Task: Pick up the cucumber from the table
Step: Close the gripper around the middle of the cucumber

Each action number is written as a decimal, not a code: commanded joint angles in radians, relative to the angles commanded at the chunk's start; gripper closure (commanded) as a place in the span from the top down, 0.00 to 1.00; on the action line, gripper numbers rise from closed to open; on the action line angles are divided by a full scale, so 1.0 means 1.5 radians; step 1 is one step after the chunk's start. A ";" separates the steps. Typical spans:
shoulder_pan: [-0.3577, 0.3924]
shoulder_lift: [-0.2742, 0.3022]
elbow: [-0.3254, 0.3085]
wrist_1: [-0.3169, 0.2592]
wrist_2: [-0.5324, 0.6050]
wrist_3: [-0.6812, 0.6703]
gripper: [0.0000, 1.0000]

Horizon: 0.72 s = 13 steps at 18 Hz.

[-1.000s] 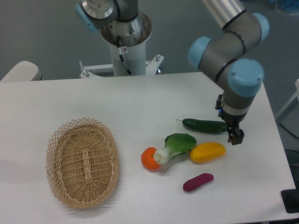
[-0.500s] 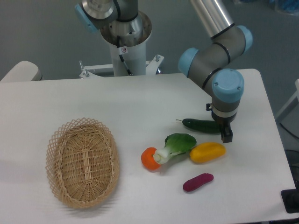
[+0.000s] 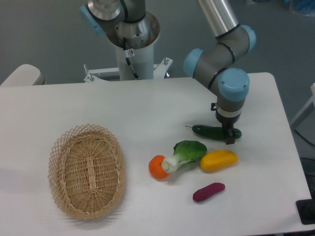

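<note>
The dark green cucumber (image 3: 206, 131) lies flat on the white table (image 3: 147, 105), its thin stem pointing left. My gripper (image 3: 229, 137) points straight down over the cucumber's right part, with its dark fingertips at the level of the cucumber. I see the fingers edge-on, so the width of their gap does not show. The gripper hides a short stretch of the cucumber, and the rounded right tip pokes out beyond it.
Just in front of the cucumber lie a yellow vegetable (image 3: 218, 160), a leafy bok choy (image 3: 187, 151) and an orange vegetable (image 3: 157, 167). A purple vegetable (image 3: 208, 191) lies nearer the front edge. A wicker basket (image 3: 87, 169) sits at the left. The robot base (image 3: 132, 49) stands at the back.
The arm has swung left and back, carrying the gripper from beyond the cucumber's right tip to directly over its right part. The cucumber has not moved.
</note>
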 joint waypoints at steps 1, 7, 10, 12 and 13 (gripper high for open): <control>0.000 -0.001 -0.001 0.000 -0.006 0.001 1.00; -0.001 -0.007 -0.005 0.008 -0.007 0.002 1.00; 0.000 -0.010 -0.005 0.008 -0.007 0.004 0.96; 0.001 -0.010 -0.004 0.008 -0.006 0.009 0.88; 0.001 -0.010 -0.004 0.008 -0.006 0.008 0.80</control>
